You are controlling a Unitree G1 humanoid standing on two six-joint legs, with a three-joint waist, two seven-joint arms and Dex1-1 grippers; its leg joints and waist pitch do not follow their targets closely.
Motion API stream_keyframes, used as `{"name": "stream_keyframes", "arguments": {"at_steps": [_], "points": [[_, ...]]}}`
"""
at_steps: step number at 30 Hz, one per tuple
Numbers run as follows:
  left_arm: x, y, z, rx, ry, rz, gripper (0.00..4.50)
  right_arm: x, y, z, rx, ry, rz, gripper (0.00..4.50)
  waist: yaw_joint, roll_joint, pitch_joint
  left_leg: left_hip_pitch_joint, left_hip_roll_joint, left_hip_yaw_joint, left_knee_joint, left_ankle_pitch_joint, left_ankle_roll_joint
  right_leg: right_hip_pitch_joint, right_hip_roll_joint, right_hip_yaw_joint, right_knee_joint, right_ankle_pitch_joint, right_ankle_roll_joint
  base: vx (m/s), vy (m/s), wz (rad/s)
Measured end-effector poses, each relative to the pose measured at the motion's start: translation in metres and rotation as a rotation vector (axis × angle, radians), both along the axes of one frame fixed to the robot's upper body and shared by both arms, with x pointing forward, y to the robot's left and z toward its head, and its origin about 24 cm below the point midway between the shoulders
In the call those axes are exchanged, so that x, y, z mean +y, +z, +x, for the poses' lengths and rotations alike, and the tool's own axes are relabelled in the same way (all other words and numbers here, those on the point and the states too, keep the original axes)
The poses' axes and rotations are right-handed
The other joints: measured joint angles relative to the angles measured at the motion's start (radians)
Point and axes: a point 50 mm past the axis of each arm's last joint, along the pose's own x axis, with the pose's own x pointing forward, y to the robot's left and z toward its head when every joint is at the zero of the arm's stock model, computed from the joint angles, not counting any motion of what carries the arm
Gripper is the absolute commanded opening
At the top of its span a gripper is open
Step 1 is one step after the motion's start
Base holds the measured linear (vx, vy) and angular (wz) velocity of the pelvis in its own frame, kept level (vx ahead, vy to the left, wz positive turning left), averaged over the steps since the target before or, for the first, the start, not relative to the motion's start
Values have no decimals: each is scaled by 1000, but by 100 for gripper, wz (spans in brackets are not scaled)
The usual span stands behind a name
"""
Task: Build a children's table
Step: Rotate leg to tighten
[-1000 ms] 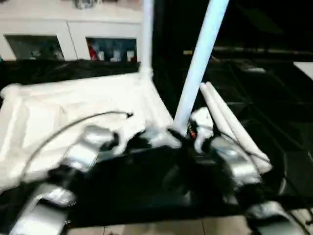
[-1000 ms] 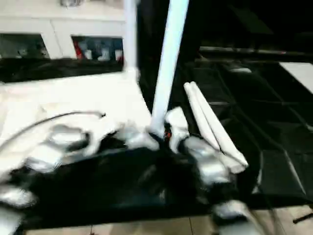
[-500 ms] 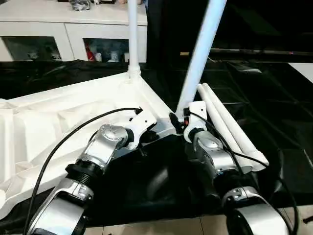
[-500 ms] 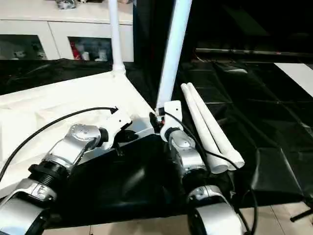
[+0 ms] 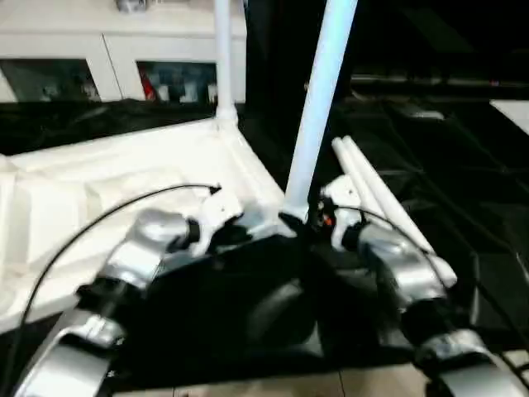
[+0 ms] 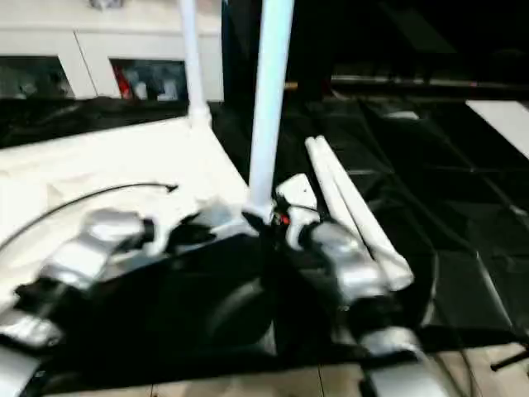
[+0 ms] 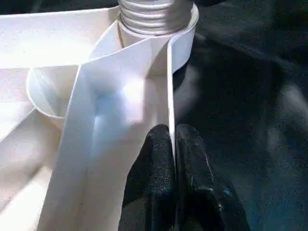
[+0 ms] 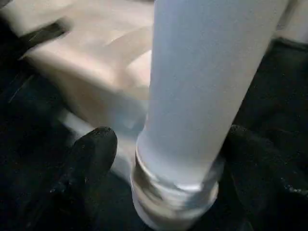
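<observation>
Black cloth covers the work table (image 5: 463, 174), and the white tabletop (image 5: 124, 178) of the children's table lies upside down on its left half, ribbed underside up. One leg (image 5: 221, 58) stands upright in the tabletop's far corner socket; a second leg (image 5: 318, 107) rises from the near right corner, tilted slightly. Two spare legs (image 5: 380, 198) lie side by side on the cloth just beside that corner. The left gripper (image 7: 172, 144) is pinched together on the thin rim of the tabletop near the corner socket. The right gripper (image 8: 166, 154) has its fingers (image 8: 94, 144) spread apart on either side of the second leg's base, not touching it.
</observation>
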Motion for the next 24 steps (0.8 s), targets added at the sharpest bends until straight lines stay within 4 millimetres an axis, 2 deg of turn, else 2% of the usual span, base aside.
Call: {"name": "stream_keyframes", "arguments": {"at_steps": [8,12,13,16,18,24], "points": [[-1,0,-15,57,-136,-10,0,2,3,-10,34,155,-32,371,24,1,0,3,0,1,0,0,0,-1,0,0,1,-2,0,0,0,0],[0,0,-15,58,-137,-9,0,3,2,-11,45,157,-37,371,23,0,1,3,0,1,1,0,-1,0,0,0,2,-1,-1,0,0,0],[0,0,-15,58,-138,-9,0,3,1,-11,51,153,-39,348,23,0,1,4,0,1,1,0,-1,0,0,0,2,-1,-1,0,0,0],[0,0,-16,59,-139,-9,0,1,-2,-10,58,144,-54,337,23,0,1,3,0,1,1,0,-1,0,0,0,2,-1,-1,0,0,0],[0,0,-16,61,-139,-9,0,0,-4,-11,58,145,-76,305,23,0,1,3,0,1,1,0,-1,0,0,0,2,-1,-1,0,0,0],[0,0,-16,61,-139,-9,0,0,-6,-11,60,144,-78,275,23,0,1,3,0,1,1,0,-1,0,0,0,2,-1,-1,0,0,0]]}}
